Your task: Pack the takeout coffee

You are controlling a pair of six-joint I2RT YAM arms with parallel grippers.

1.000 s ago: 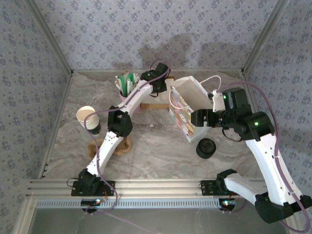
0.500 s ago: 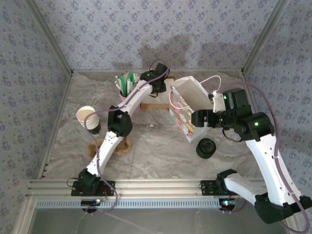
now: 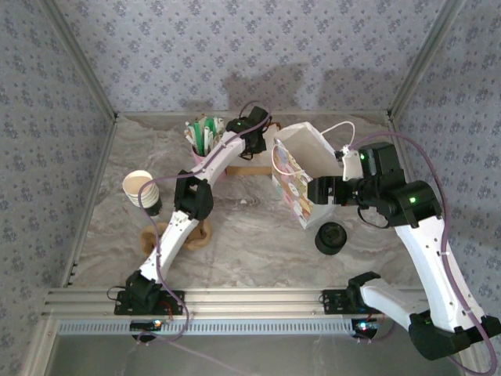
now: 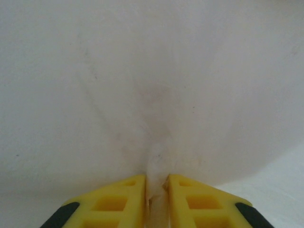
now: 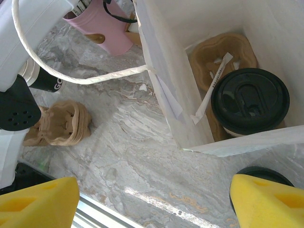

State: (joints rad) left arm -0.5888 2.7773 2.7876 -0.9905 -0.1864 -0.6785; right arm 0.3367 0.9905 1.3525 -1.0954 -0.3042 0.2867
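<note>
Judging the step as picking a napkin from the box, since the takeout coffee point(image 5: 250, 99) already sits upright inside the paper bag, lid on, in a cardboard carrier point(image 5: 223, 45) on the bag floor.

Note for doing it well: hold the pinch on the napkin steady, with no tugging, so the napkin does not tear. Any right-arm move should clear the cord handle point(image 5: 85, 80).

Left gripper point(image 4: 156, 183): fingers nearly together, pinching at a white napkin in the box.

Right gripper point(image 5: 153, 190): jaws wide apart, nothing between them, hanging just beside the bag's open mouth.
</note>
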